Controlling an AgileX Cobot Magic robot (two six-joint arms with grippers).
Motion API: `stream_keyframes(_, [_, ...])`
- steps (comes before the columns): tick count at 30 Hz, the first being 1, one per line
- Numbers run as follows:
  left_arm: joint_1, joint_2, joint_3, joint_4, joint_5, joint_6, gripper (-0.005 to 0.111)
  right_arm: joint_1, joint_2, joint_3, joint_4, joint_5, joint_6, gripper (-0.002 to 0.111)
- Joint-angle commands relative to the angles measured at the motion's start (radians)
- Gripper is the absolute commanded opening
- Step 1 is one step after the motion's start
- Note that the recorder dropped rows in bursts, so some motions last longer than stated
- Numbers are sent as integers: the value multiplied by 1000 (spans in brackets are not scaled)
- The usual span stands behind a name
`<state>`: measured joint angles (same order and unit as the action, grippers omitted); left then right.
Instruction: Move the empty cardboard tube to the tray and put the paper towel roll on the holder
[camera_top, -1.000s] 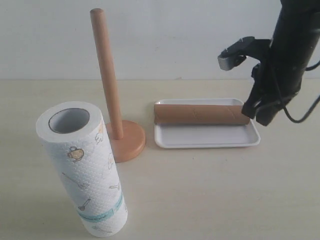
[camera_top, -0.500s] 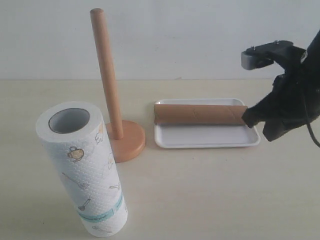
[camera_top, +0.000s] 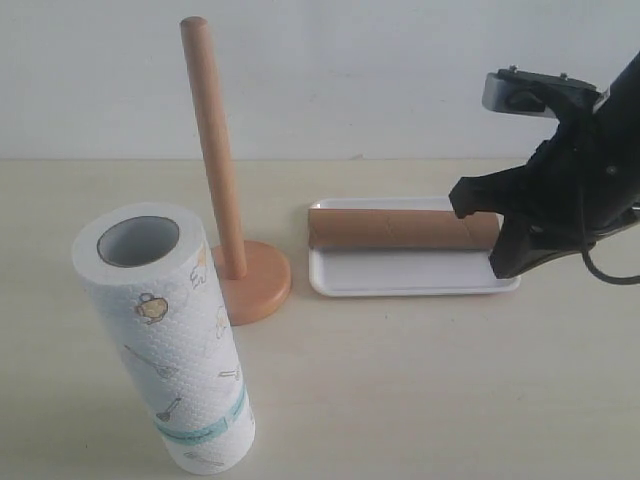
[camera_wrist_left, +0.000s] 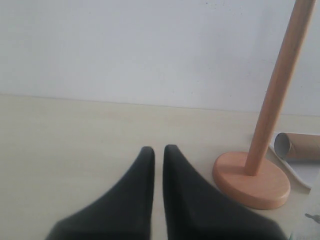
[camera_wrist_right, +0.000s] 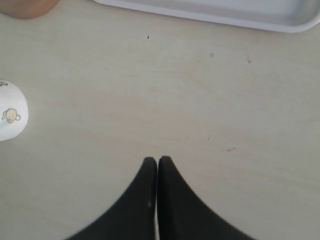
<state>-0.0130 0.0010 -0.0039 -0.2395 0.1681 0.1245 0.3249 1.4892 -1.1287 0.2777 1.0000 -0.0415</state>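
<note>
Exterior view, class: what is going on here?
The cardboard tube lies on the tray, so that step looks done. The paper towel roll stands beside the holder, not yet on its pole. The right gripper hangs near the tray, shut and empty; the left gripper is shut too.

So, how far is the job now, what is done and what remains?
Done: the cardboard tube lies in the tray. In hand: nothing; the left gripper and right gripper are shut and empty. Left: the paper towel roll stands on the table, the holder bare.
</note>
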Motion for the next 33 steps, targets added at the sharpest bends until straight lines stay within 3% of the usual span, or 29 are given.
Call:
stream_keyframes(1, [3,-1,4,-7,-10,1,6,-6,-15,4,-15,-12,-32,0])
stream_keyframes(8, [3,-1,4,-7,-10,1,6,-6,-254,227,-3,-474,-50,0])
stream_keyframes(16, [3,-1,4,-7,-10,1,6,-11,-744,613,6,-797,-64,0])
stream_keyframes(20, [3,-1,4,-7,-10,1,6,-69,-1000,822,8,-986,-49,0])
stream_keyframes(30, [3,-1,4,-7,-10,1,6,-270,-1439,1122,8,-1020,-17,0])
stream_keyframes(33, [3,-1,4,-7,-10,1,6,-319,-1489,1129,8,-971,-10,0])
